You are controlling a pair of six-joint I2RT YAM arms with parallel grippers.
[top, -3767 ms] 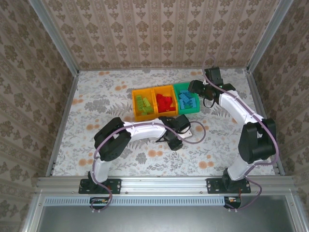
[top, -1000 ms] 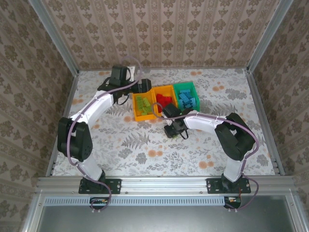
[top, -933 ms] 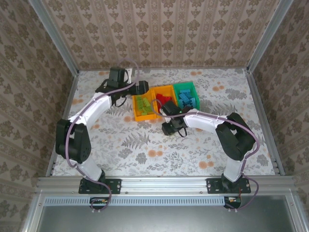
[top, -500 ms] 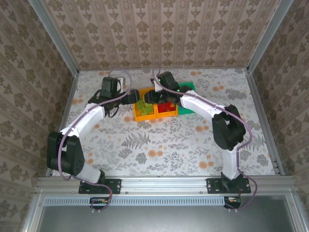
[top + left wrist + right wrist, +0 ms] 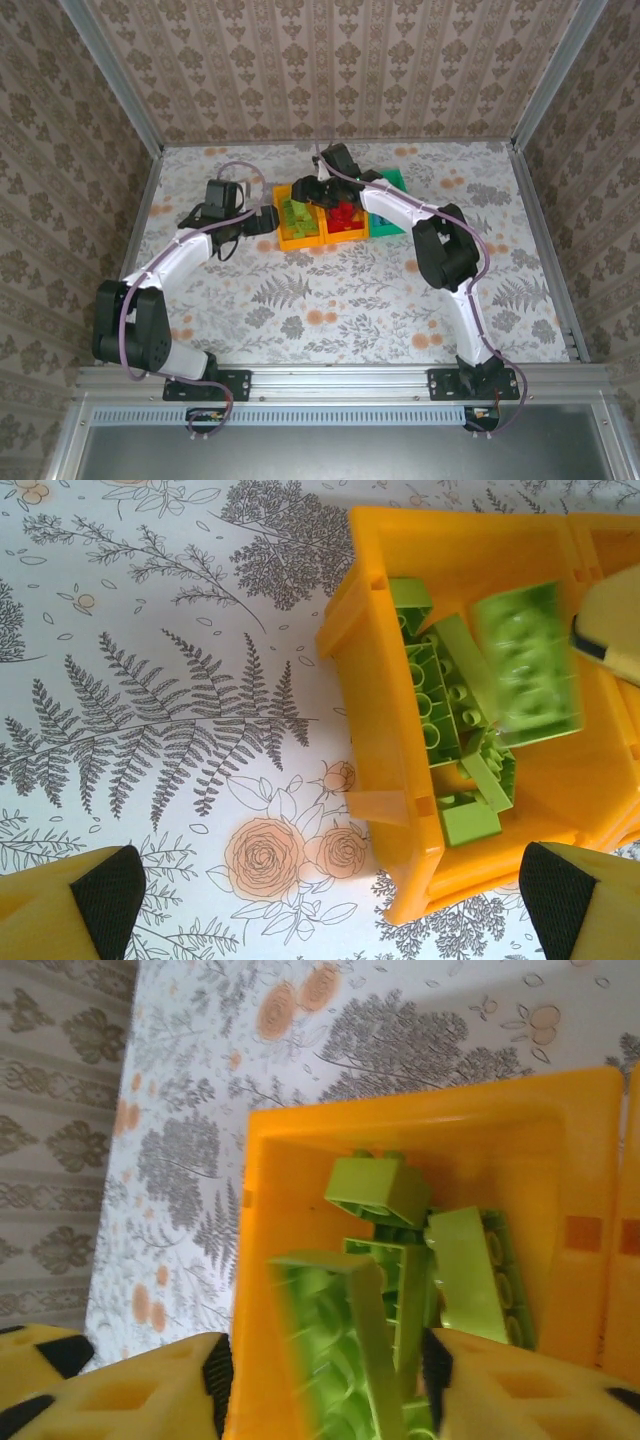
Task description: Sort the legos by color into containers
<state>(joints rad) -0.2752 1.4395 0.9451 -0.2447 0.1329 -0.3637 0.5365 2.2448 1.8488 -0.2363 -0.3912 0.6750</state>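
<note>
Hanging the right gripper (image 5: pixel 303 195) over the left orange bin (image 5: pixel 300 243) from above, the left gripper (image 5: pixel 266 220) just beside its left wall. Showing left jaws wide apart at the left wrist, lime green legos (image 5: pixel 445 715) lying inside the bin. Showing right jaws parted at the right wrist, a blurred lime green brick (image 5: pixel 330 1350) between them.

No readable writing
Orange bin (image 5: pixel 450 520), lime green bricks (image 5: pixel 440 695) and floral table cover (image 5: pixel 150 730) bear no letters, numbers, labels or logos
</note>
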